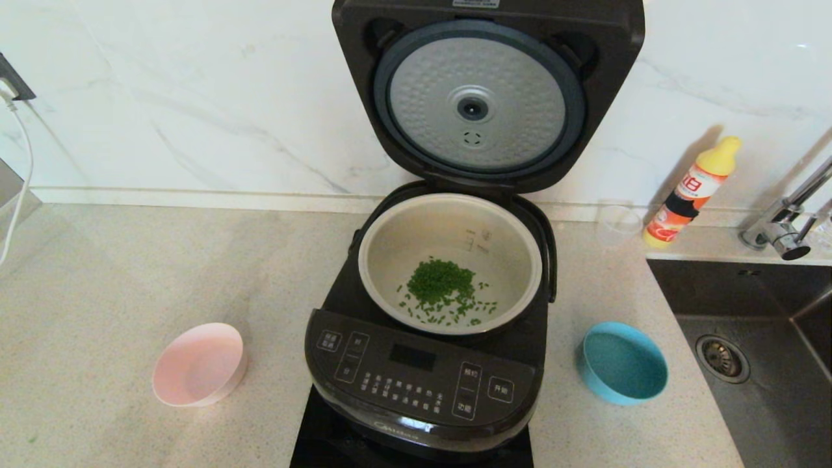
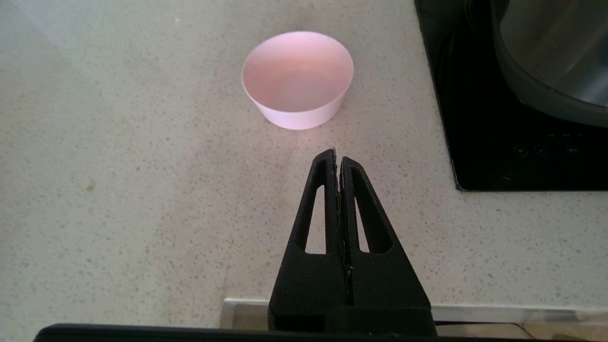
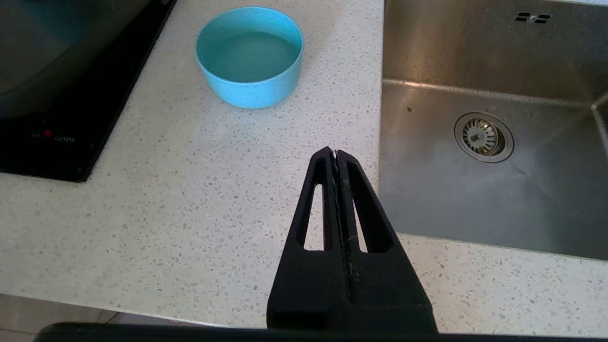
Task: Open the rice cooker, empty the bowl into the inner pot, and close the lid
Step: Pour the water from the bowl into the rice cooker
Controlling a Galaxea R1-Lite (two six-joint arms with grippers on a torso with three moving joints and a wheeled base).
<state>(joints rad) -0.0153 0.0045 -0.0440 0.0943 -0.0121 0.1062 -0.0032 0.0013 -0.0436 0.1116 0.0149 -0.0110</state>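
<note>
Rice cooker (image 1: 422, 383) stands lid (image 1: 481, 97) up; both grippers' fingers (image 2: 332, 190) (image 3: 332, 190) pressed closed near the counter (image 2: 118, 213) edge, holding nothing.

Glossy black plastic on the rice cooker (image 1: 422, 383), its panel catching the light. The lid (image 1: 484, 97) shows a dimpled, dull silver metal disc inside a matt grey ring. The inner pot (image 1: 448, 260) looks like pale, matt metal. At lower left, a smooth pink bowl (image 1: 198, 364), plastic by the look; at lower right, a speckled matt blue bowl (image 1: 623, 364). Speckled stone-like countertop (image 1: 117, 292), brushed steel sink (image 1: 767, 364), glossy marble-look wall (image 1: 195, 97).
</note>
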